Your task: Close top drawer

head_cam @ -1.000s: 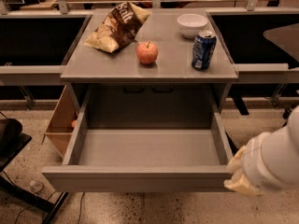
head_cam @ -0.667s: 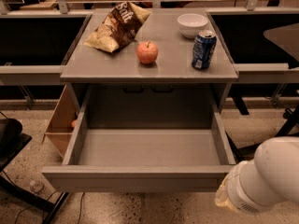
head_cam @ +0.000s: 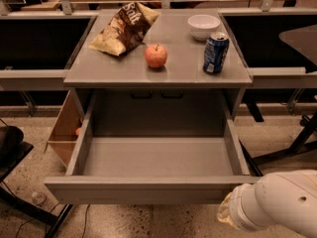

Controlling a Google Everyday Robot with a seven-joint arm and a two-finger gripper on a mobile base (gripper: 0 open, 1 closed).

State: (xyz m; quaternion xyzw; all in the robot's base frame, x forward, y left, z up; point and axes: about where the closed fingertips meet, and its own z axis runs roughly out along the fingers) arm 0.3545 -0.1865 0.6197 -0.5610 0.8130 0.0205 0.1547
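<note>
The top drawer (head_cam: 148, 157) of the grey cabinet is pulled fully out toward me, its deep grey box empty. Its plain flat front panel (head_cam: 143, 191) faces the bottom of the view. My white arm (head_cam: 277, 205) enters from the bottom right, below and to the right of the drawer's front right corner. The gripper (head_cam: 225, 216) end points left, just under the front panel's right end; its fingers are visible.
On the cabinet top (head_cam: 119, 68) lie a chip bag (head_cam: 124, 29), a red apple (head_cam: 156, 56), a blue soda can (head_cam: 216, 52) and a white bowl (head_cam: 203, 26). A wooden box (head_cam: 64, 130) stands left of the drawer. Dark chair bases sit at both sides.
My arm has moved down and to the left, from beside the drawer's right front corner to below the front panel. The drawer has not moved.
</note>
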